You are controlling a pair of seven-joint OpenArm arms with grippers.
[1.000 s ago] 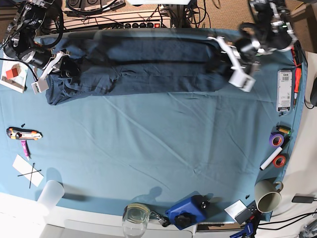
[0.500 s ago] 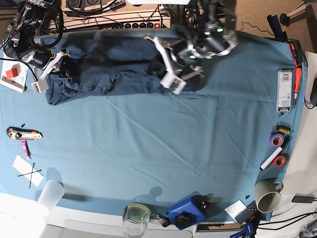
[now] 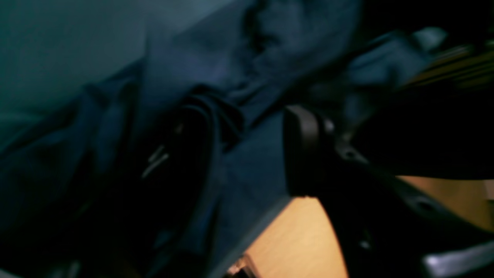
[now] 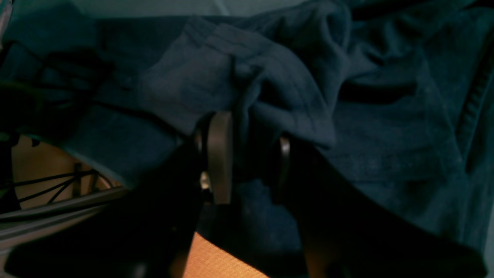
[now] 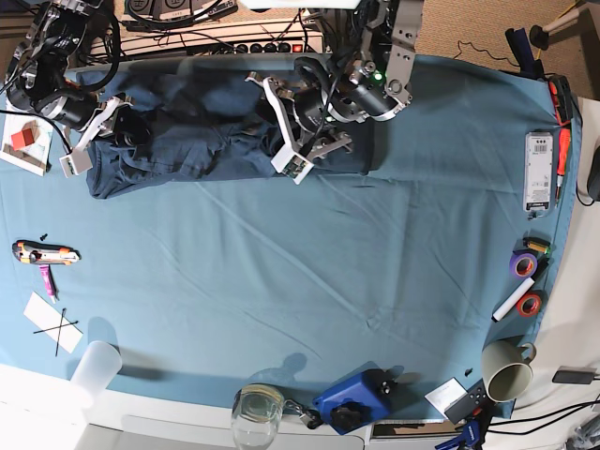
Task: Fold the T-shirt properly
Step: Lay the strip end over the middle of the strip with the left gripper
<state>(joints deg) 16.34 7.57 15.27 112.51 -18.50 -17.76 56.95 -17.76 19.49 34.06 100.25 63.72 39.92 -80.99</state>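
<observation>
The dark navy T-shirt [image 5: 206, 131] lies bunched in a long band along the far edge of the teal table cloth [image 5: 309, 281]. My left gripper [image 5: 286, 141] is over the shirt's middle, opening. In the blurred left wrist view the gripper [image 3: 251, 154] has navy cloth [image 3: 193, 58] between its fingers. My right gripper [image 5: 94, 131] is at the shirt's left end. In the right wrist view the gripper [image 4: 251, 162] is shut on a bunch of cloth [image 4: 386, 135].
A white device [image 5: 538, 172], tape rolls [image 5: 522, 263] and a marker lie along the right edge. A mug [image 5: 506, 370], a blue object [image 5: 352, 398], a glass [image 5: 257, 410] and a plastic cup [image 5: 97, 366] stand at the front. A utility knife [image 5: 45, 252] lies at the left.
My left gripper has swept from the shirt's right end leftwards to its middle, carrying that end over the rest. The shirt's band is now shorter. The right arm has not moved.
</observation>
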